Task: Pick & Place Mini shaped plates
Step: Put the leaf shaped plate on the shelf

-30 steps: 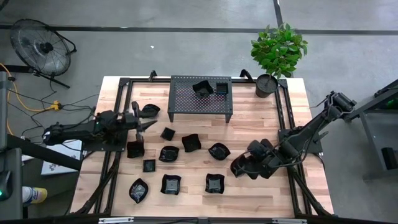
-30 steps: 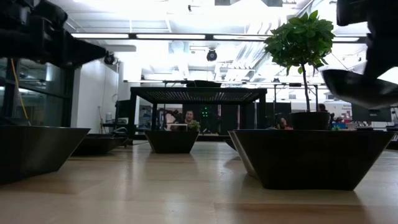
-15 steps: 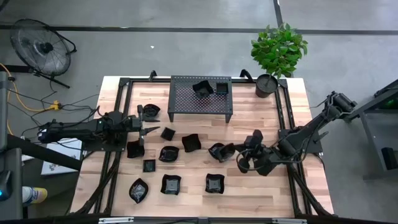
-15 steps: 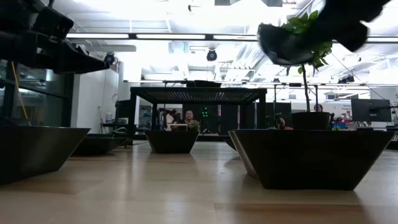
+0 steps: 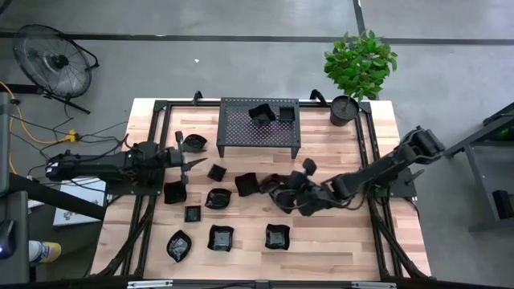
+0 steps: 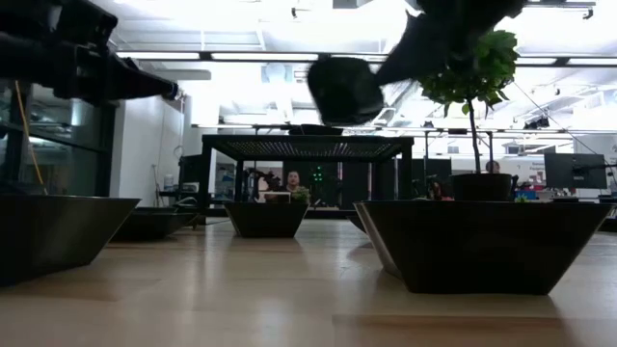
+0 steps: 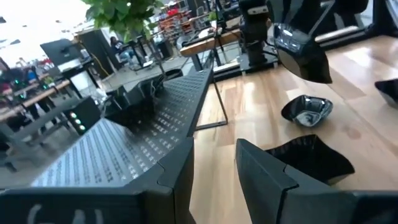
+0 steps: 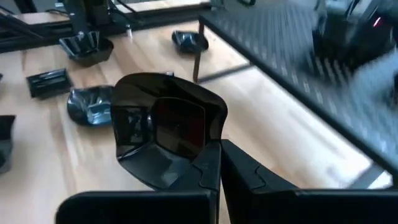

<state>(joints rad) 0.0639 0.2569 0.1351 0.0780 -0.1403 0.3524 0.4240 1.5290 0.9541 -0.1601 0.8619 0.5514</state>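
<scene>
The mini shaped plates are glossy black dishes; several lie scattered on the wooden table [image 5: 337, 241], among them a square one [image 5: 221, 237] and a wavy one [image 5: 246, 184]. Two more sit on the black perforated rack [image 5: 259, 132]. My right gripper [image 5: 283, 195] is over the middle of the table, shut on a wavy-edged plate [image 8: 165, 127], which the low view shows high in the air [image 6: 345, 89]. My left gripper [image 5: 191, 165] hovers open near the table's left side, holding nothing, and its fingers [image 7: 177, 177] point toward the rack. My right gripper pinches the plate's rim [image 8: 202, 146] between its two fingers, on the side nearest the wrist. The fingers reach in from the table's right, slanting downward. The plate is lifted clear of the table and tilted, its hollow facing the wrist camera.
A potted plant [image 5: 345, 108] stands at the far right corner beside the rack. Black frame rails [image 5: 365, 152] run along both table sides. A plate [image 5: 193, 143] lies just beyond my left gripper. A fan [image 5: 55, 58] stands on the floor, off the table.
My right gripper, shut on the plate, has risen and travelled from the near right of the table toward the left and far side, to the middle in front of the rack. The plate went with it, lifted clear above the other dishes.
</scene>
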